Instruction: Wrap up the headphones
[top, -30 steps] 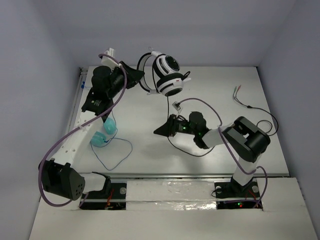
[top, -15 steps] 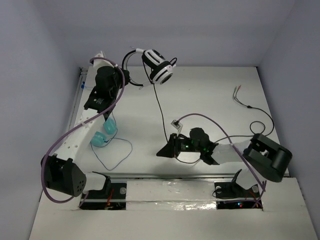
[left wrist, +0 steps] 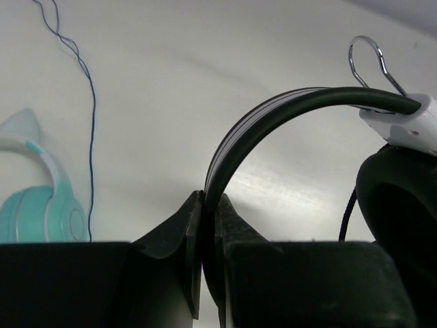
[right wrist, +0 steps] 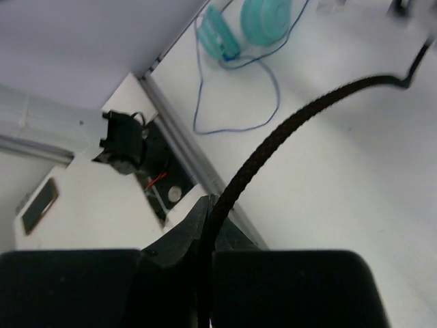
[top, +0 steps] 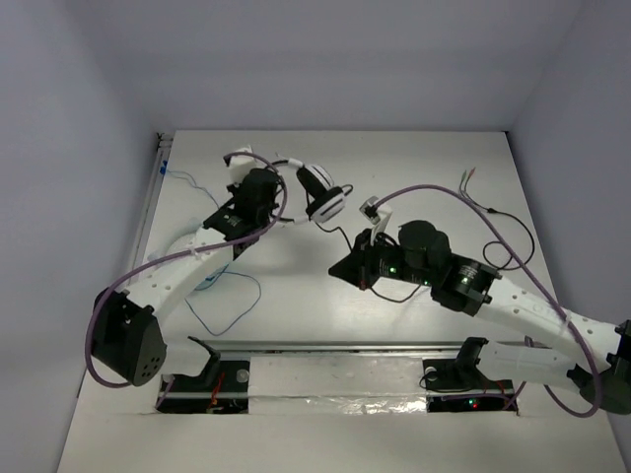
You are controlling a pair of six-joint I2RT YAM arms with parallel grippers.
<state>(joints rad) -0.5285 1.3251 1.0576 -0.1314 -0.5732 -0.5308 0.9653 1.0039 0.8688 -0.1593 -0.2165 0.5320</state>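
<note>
The headphones [top: 322, 193] hang above the table's middle, black headband with white ends, and black earcups. My left gripper [top: 288, 197] is shut on the headband; in the left wrist view the gripper [left wrist: 208, 199] pinches the dark headband [left wrist: 273, 116], with an earcup [left wrist: 399, 198] at the right. My right gripper [top: 341, 268] is shut on the thin black cable [top: 347, 239] just below the headphones; in the right wrist view the gripper [right wrist: 208, 202] holds the braided cable [right wrist: 293, 123]. The cable runs on to the right, ending in plugs [top: 467, 177].
Small teal headphones [right wrist: 263, 15] with a thin blue cord [top: 225, 307] lie at the left, mostly hidden under my left arm in the top view; they also show in the left wrist view [left wrist: 42, 212]. Purple robot cables [top: 434, 192] arc over both arms. The table's front rail [top: 345, 345] lies near.
My left arm has brought the headphones from the back left down toward the table's middle. My right gripper has moved right and toward the headphones, and has just closed on the cable.
</note>
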